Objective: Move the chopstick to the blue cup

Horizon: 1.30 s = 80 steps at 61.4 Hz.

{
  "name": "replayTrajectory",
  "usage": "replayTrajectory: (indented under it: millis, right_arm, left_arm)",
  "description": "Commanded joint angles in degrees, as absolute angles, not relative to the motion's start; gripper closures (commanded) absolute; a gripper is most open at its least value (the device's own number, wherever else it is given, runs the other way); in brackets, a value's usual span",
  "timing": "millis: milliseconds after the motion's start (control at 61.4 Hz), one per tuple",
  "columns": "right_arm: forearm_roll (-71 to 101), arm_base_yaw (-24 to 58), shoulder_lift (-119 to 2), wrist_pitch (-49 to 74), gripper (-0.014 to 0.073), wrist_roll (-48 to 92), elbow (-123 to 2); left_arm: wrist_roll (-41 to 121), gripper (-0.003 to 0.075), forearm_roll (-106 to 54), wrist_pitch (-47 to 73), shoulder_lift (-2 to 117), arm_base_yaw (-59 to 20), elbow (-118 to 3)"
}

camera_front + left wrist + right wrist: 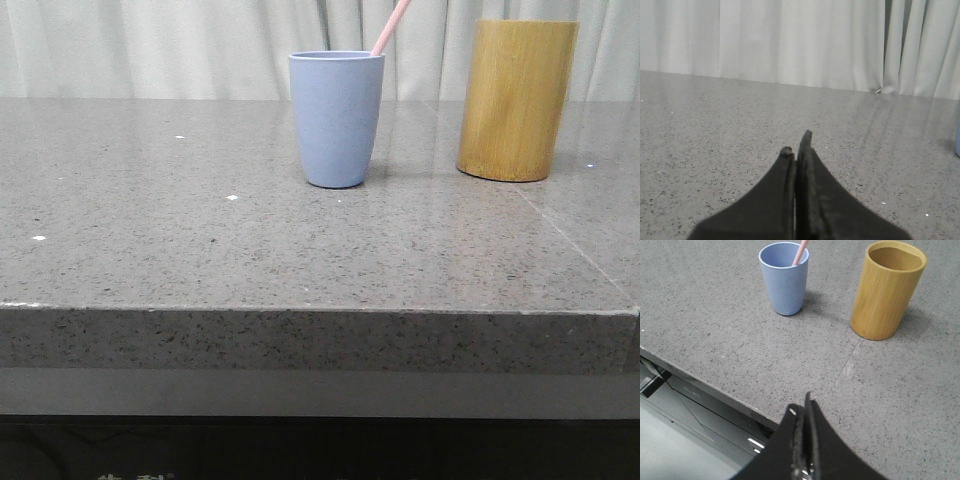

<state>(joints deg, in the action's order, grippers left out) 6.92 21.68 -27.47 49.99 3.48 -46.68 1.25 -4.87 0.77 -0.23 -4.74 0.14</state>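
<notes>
The left gripper (797,145), a pair of black tapered fingers, is clenched with its tips pressed together and nothing between them; it hangs low over the speckled grey stone table (715,130), with white pleated curtains (790,45) behind. A sliver of bluish colour at the edge of that wrist view may be the cup, though too little shows to be sure

The right gripper (805,405) is likewise closed on nothing, its black fingers meeting in a thin seam, and it sits above the table's near edge, well apart from the cups

The matte greyish-blue tapered tumbler (337,118) stands upright on the table. The thin, pale pink chopstick (391,27) rests inside this blue cup, leaning against the rim on the side toward the yellow-brown bamboo cylinder (517,98), its upper end rising past the top of the front view. The bamboo cylinder stands near the blue cup, not touching it, taller and wider
</notes>
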Motion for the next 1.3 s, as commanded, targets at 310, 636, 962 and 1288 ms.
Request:
replayTrajectory:
  millis: [310, 636, 962, 1288]
  right_arm:
    - [6.56, 21.67, -27.9, 46.15, 0.066, 3.7, -48.16]
    - [4.71, 14.71, -22.87, 38.72, 0.066, 4.35, -42.62]
    - [4.87, 3.21, -6.16, 8.43, 0.066, 4.35, -12.95]
    - [8.27, 1.34, 1.92, -1.53, 0.066, 4.35, 1.3]
  left_arm:
    - [0.8, 0.0739, -4.95, -3.81, -1.52, -4.65, 0.92]
    - [0.8, 0.0739, -4.95, -3.81, -1.52, -4.65, 0.92]
    - [0.8, 0.0739, -4.95, -3.81, -1.52, -4.65, 0.92]
    - [0.8, 0.0739, -4.95, -3.81, -1.52, -4.65, 0.92]
